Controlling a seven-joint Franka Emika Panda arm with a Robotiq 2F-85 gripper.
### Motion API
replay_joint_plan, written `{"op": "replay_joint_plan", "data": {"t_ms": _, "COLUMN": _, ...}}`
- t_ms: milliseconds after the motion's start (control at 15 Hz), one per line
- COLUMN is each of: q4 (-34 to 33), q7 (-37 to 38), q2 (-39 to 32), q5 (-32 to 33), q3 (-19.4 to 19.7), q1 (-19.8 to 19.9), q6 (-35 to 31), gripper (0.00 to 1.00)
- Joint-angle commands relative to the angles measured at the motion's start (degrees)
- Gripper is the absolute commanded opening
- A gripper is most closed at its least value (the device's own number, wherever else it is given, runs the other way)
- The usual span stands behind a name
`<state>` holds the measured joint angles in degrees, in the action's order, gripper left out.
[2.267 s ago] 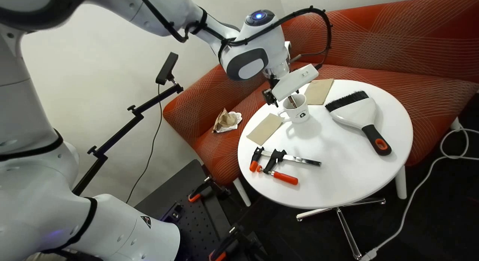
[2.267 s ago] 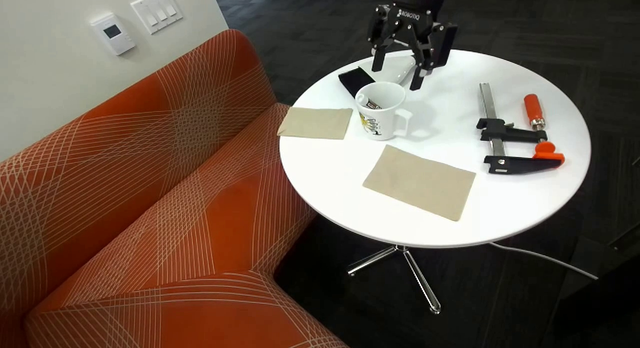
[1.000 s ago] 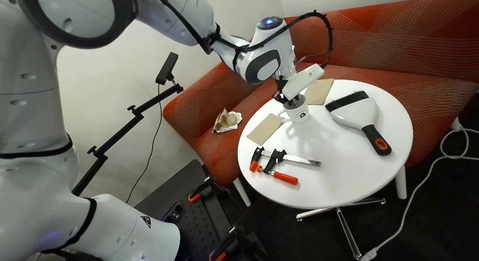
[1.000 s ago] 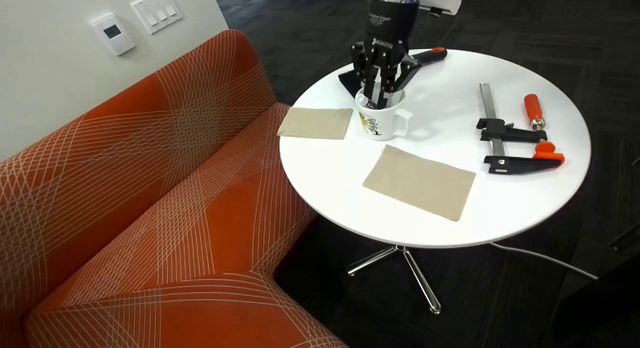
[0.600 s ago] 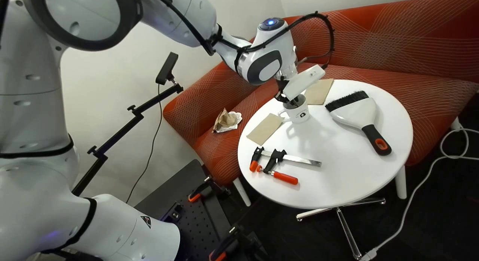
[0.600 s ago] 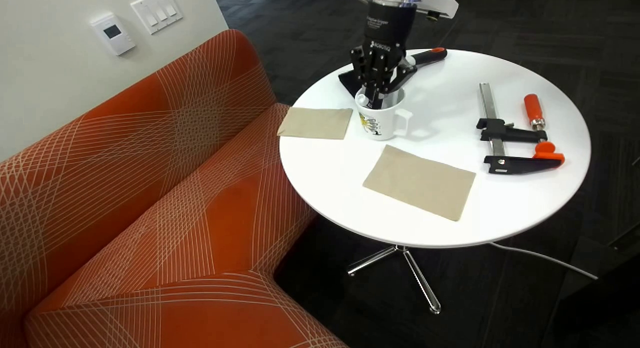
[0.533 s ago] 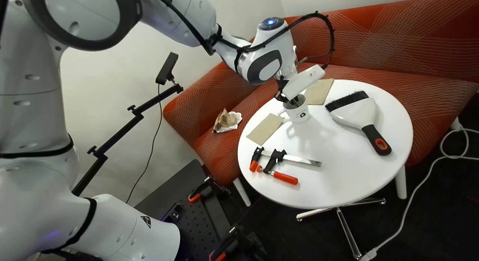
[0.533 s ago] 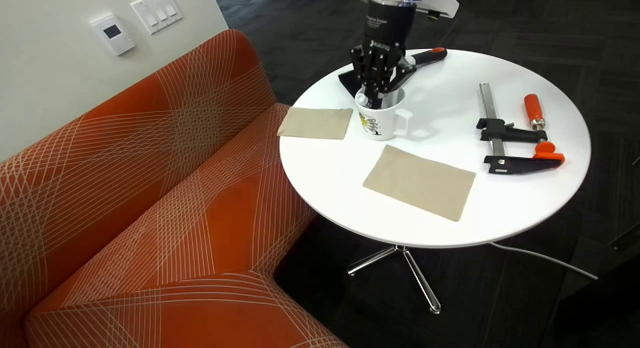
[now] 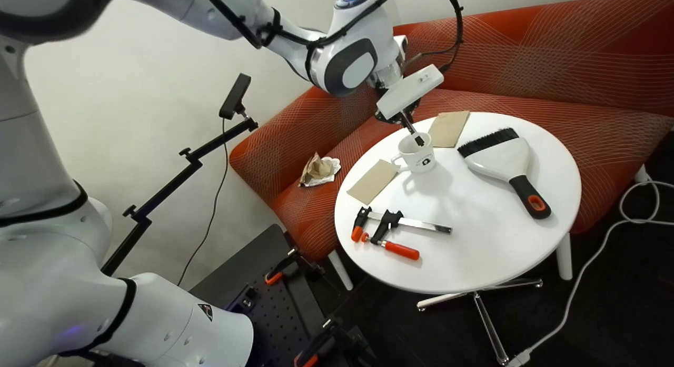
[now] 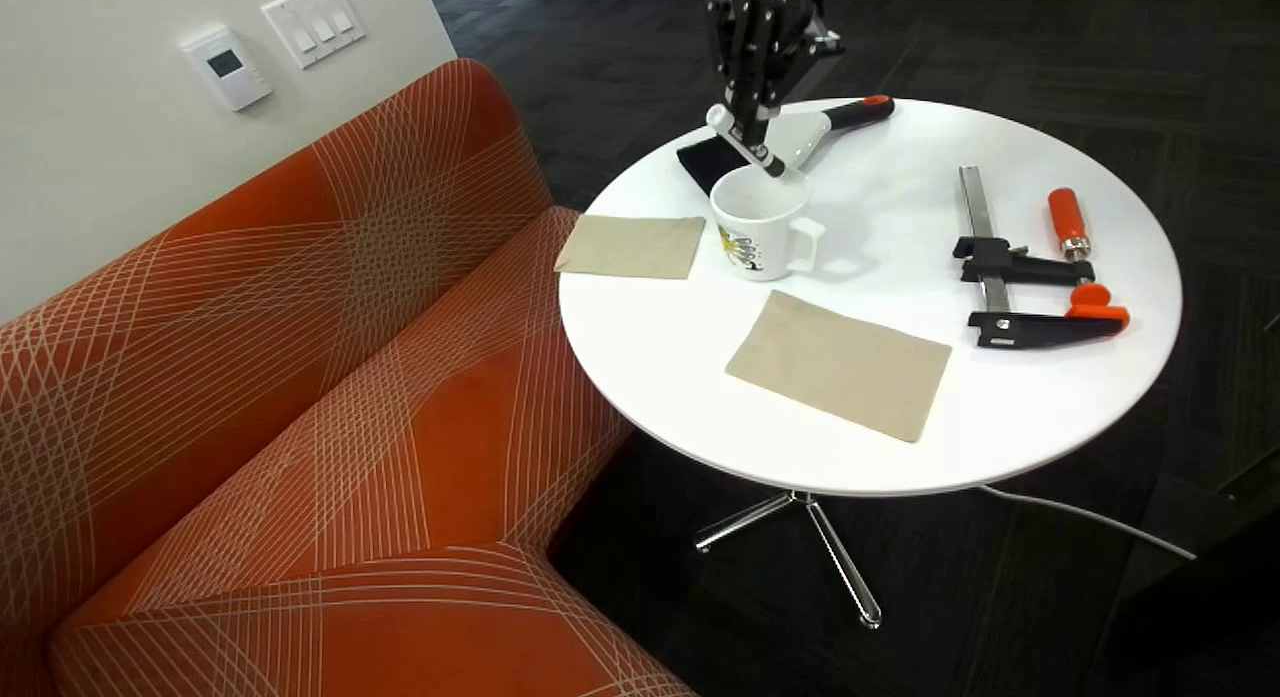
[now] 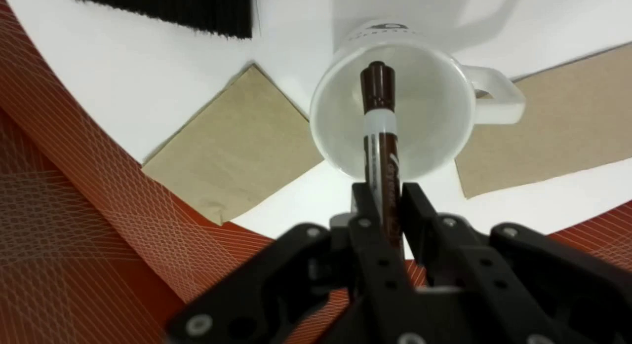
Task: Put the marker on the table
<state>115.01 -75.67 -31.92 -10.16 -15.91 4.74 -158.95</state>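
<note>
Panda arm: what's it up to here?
Its claw is shut on a marker, held tilted at the mouth of the mug. The marker isn't on the table yet. The mug stands upright on the table; a brush and a clamp lie there too.

We record a black-bristled brush (image 9: pixel 506 167), a red-handled bar clamp (image 9: pixel 390 223), two flat brown sheets (image 10: pixel 840 365) (image 10: pixel 632 247), a patterned red sofa (image 10: pixel 320 427), a thermostat (image 10: pixel 226 69).

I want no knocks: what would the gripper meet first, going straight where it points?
Probably the glossy round white mug, the held slim brown-capped marker touching first, though depth is unclear.
</note>
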Motion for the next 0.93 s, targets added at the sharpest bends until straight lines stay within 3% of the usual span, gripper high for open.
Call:
{"op": "replay_joint_plan", "data": {"t_ms": 0, "q4": 9.46, "q7": 4.62, "q2": 11.5, "q5": 0.63, "q3": 0.11, "q1": 0.84, "q6": -0.05, "gripper": 0.05}}
{"op": "replay_joint_plan", "data": {"t_ms": 400, "q4": 17.74, "q7": 10.3, "q2": 19.76, "q5": 0.69, "q3": 4.15, "q1": -0.02, "q6": -1.11, "gripper": 0.05}}
{"op": "replay_joint_plan", "data": {"t_ms": 867, "q4": 19.64, "q7": 11.29, "q2": 14.77, "q5": 2.85, "q3": 7.32, "q1": 0.11, "q6": -6.93, "gripper": 0.05}}
